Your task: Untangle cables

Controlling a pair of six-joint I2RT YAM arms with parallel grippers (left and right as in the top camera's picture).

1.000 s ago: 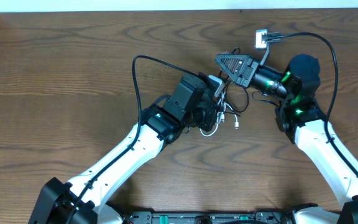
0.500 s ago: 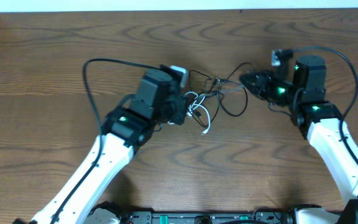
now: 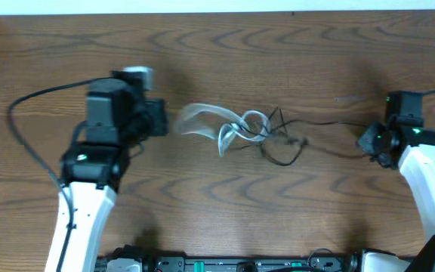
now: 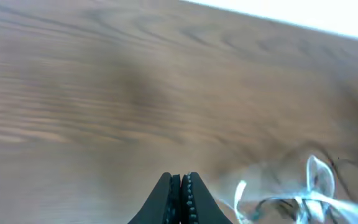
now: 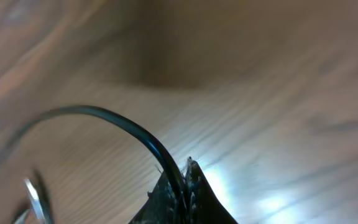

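Wood-grain desk [image 3: 217, 53], seen from overhead, with a white strip [image 3: 202, 6] along its far edge: the cables [image 3: 266, 132] lie in a loose knot near the middle, slightly toward the right edge, between the two arms and well apart from both arm bodies. A white cable [image 3: 236, 125] forms the left part of the knot, its loops blurred and smeared toward the left edge; thin black loops make up the right part. The left claw [image 3: 165, 119] sits toward the left edge, pointing at the knot, just beside the smeared end of the white cable. From the left wrist, the left claw [image 4: 180, 183] is clenched, fingers pressed together over bare wood, the white cable [image 4: 312, 177] a blur at lower right; whether it pinches any cable cannot be told. One black cable [image 3: 327, 122] runs from the knot toward the right edge, reaching the right claw [image 3: 365, 141]. From the right wrist, the right claw [image 5: 188, 171] is clenched on that black cable [image 5: 123, 121], which arcs up and left from the fingertips above the blurred wood.
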